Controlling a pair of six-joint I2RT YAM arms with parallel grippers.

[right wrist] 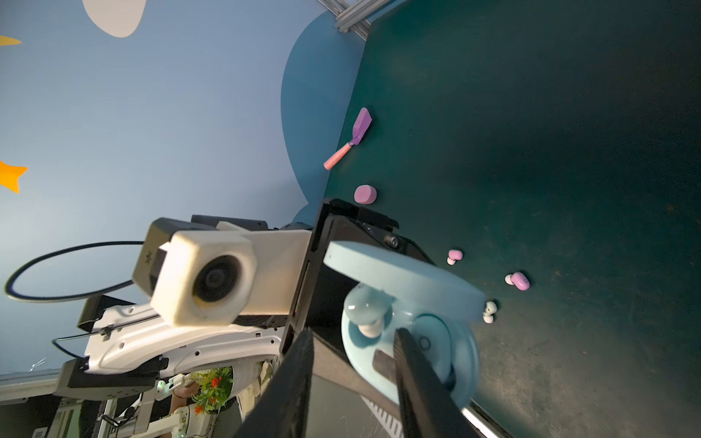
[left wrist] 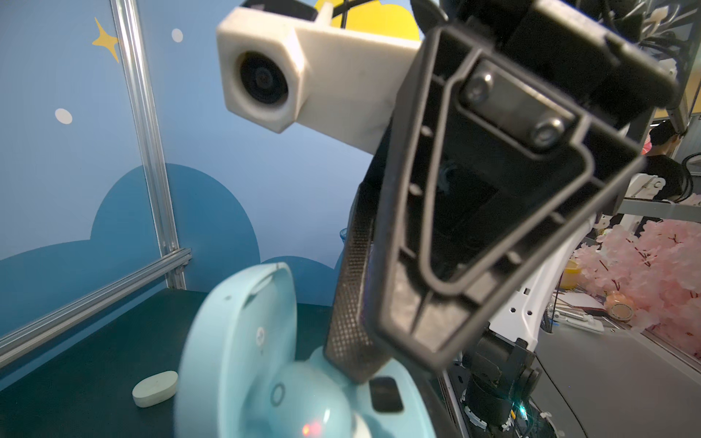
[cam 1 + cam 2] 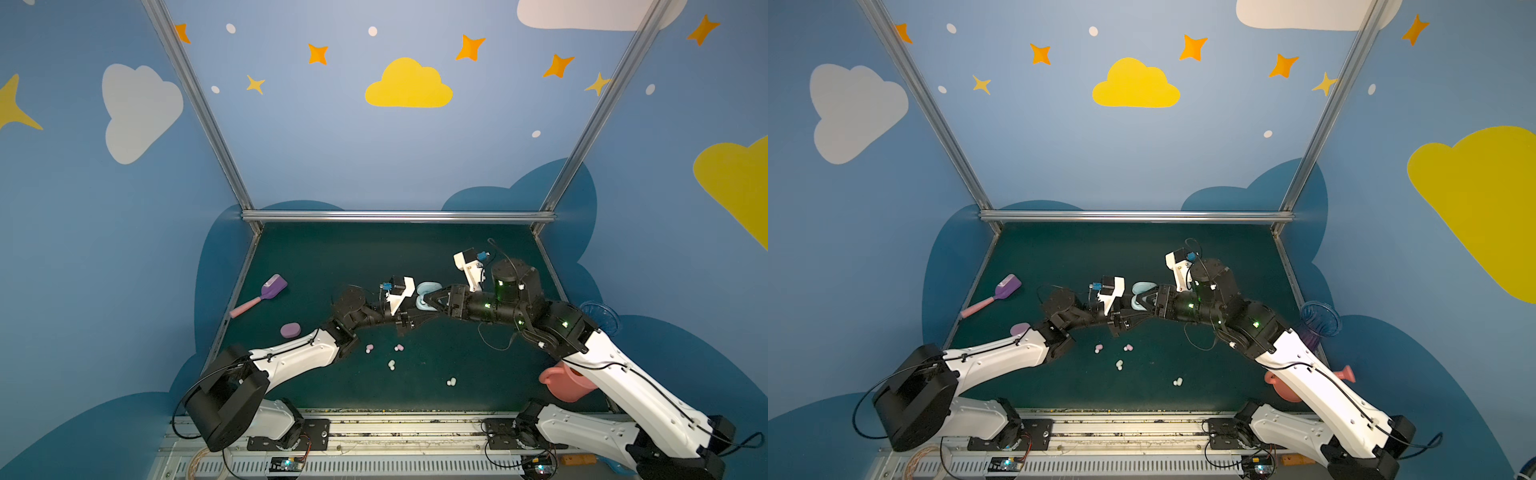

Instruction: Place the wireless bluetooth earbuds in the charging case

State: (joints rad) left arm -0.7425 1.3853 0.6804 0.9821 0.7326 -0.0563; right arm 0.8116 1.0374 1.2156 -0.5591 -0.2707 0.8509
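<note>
A pale blue charging case (image 3: pixel 424 306) (image 1: pixel 440 352) hangs above the mat's middle with its lid (image 2: pixel 235 341) swung open. My left gripper (image 3: pixel 420 314) is shut on it, its fingers hidden under the case. One pale blue earbud (image 1: pixel 365 305) (image 2: pixel 307 407) stands in a socket of the base. The socket beside it (image 2: pixel 385 394) holds a second one. My right gripper (image 1: pixel 352 333) (image 3: pixel 433 300) is open at the case, one finger (image 2: pixel 352 303) resting on the base beside that earbud. Two pink earbuds (image 3: pixel 369 348) (image 3: pixel 399 347) and two whitish ones (image 3: pixel 391 365) (image 3: pixel 451 380) lie on the mat.
A purple oval case (image 3: pixel 290 330) and a purple scoop with a pink handle (image 3: pixel 266 293) lie at the left. A whitish oval case (image 2: pixel 154 388) sits behind the arms. A pink watering can (image 3: pixel 565 384) and a clear blue cup (image 3: pixel 598 313) stand at the right edge.
</note>
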